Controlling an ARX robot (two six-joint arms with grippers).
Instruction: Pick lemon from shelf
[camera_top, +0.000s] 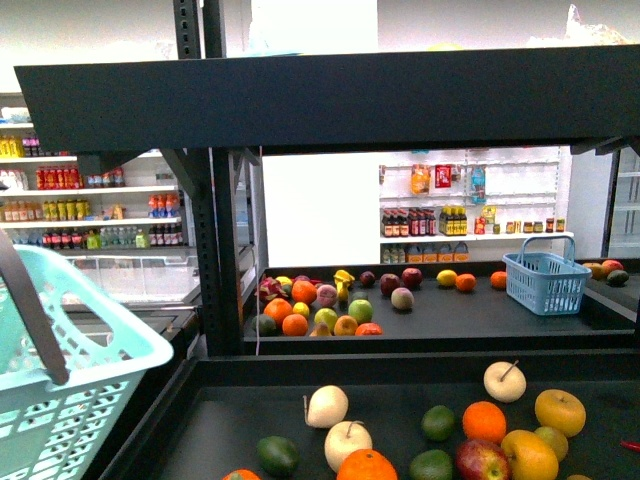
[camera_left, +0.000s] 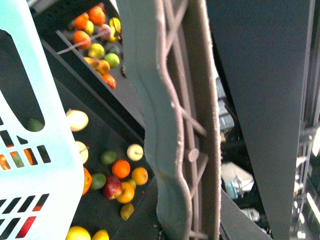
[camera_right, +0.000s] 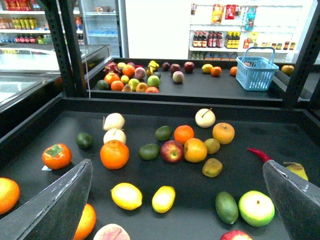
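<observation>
In the middle of the shelf's (camera_right: 155, 112) dark tray the lemon (camera_right: 163, 199) lay on its side. It was just beside a plumper yellow fruit (camera_right: 126, 196) and apart from an avocado (camera_right: 226, 207).

Judgement: approach step, grasp not begun. To do it well, the right gripper (camera_right: 176, 167) should descend centred over the lemon and straddle its short axis. One finger must slip into the narrow gap beside the neighbour without nudging it. Close gently, since smooth oval skin may squirt free.

Its jaws stood wide apart above the tray, holding nothing and touching nothing.

The left gripper was not seen. A turquoise basket (camera_top: 60, 380) and its grey handle (camera_left: 170, 125) filled that wrist view, so its grip could not be told.

Farther back lay an orange (camera_right: 114, 154) and a red apple (camera_right: 171, 151). Beyond them a blue basket (camera_right: 256, 72) stood on a second tray.
</observation>
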